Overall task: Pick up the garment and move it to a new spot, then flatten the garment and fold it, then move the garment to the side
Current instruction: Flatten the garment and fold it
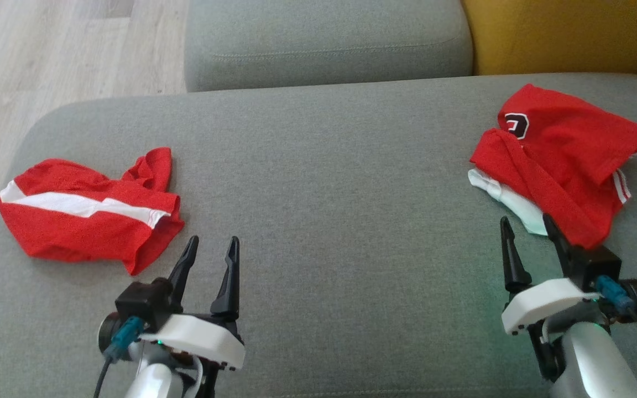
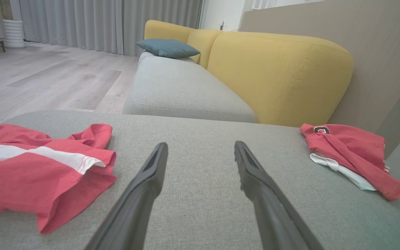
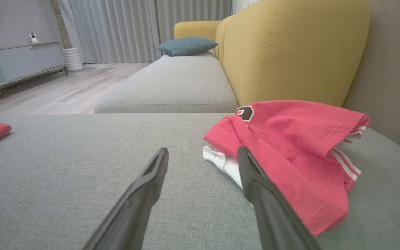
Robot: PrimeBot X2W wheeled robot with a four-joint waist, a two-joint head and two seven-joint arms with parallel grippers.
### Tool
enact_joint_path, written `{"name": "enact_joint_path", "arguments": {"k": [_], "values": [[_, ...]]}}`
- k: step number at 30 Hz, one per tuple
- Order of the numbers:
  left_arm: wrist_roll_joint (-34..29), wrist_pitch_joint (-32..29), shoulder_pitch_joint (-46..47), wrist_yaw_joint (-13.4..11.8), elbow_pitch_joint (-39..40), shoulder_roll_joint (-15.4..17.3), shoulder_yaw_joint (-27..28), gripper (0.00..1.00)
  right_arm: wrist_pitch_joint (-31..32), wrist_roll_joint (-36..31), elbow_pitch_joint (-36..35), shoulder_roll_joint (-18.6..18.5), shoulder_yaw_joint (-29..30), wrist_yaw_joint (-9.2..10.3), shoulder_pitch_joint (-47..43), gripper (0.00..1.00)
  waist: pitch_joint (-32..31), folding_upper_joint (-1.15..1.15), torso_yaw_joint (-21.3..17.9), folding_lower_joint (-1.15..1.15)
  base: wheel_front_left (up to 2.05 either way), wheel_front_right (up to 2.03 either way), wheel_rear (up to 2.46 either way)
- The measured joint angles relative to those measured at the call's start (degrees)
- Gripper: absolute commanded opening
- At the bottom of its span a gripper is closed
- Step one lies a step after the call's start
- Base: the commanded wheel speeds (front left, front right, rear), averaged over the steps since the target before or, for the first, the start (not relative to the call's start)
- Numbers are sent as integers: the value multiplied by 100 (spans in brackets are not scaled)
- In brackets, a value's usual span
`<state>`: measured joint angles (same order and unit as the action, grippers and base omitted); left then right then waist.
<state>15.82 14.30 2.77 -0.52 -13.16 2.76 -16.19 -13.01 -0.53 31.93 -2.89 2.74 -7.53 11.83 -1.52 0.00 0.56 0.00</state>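
Pick-up pending: your left pincer (image 1: 214, 240) and right pincer (image 1: 525, 219) stand released, empty; next, probably grasp the red shirt (image 1: 567, 149) at right.

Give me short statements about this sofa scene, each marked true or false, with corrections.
1. The left gripper and the right gripper are both open and hold nothing. True.
2. The red garment with the white stripe lies on the robot's right. False: it lies on its left.
3. White fabric shows under the red garment with the patch. True.
4. The blue pillow lies between the two garments. False: it lies on the farther grey seat.
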Motion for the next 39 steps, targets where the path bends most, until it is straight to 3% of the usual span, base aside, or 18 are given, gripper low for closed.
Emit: {"name": "enact_joint_path", "arguments": {"k": [9,17,26,33,34,35,36,39], "values": [[0,0,-17,9,9,1,-141,100,490,-207,-149,13,288,0,9,100,220,0,174,0,0,0,0],[-3,-1,224,49,-4,1,-186,100,1016,-304,691,14,1149,0,873,100,662,0,510,0,0,0,0],[-4,0,439,58,-1,-1,-185,100,1159,-1085,1578,12,2347,0,1860,100,1217,0,935,0,0,0,0],[-4,0,580,57,9,-3,-181,100,1150,-1318,2123,10,2825,0,2332,100,1406,0,1009,0,0,0,0],[-4,0,580,57,7,-2,-180,100,1148,-1367,2187,9,2866,0,2395,95,1416,0,1002,0,0,0,0],[-4,0,580,57,7,-2,-181,100,1135,-1400,2258,5,2914,0,2451,27,1424,0,994,0,0,0,0],[-4,0,580,57,5,-3,-185,100,1093,-1428,2320,-3,2932,0,2494,0,1428,0,986,0,0,0,0],[-4,0,581,54,-13,-3,-189,100,920,-1464,2535,-22,2903,0,2573,0,1395,0,964,0,0,0,0]]}}
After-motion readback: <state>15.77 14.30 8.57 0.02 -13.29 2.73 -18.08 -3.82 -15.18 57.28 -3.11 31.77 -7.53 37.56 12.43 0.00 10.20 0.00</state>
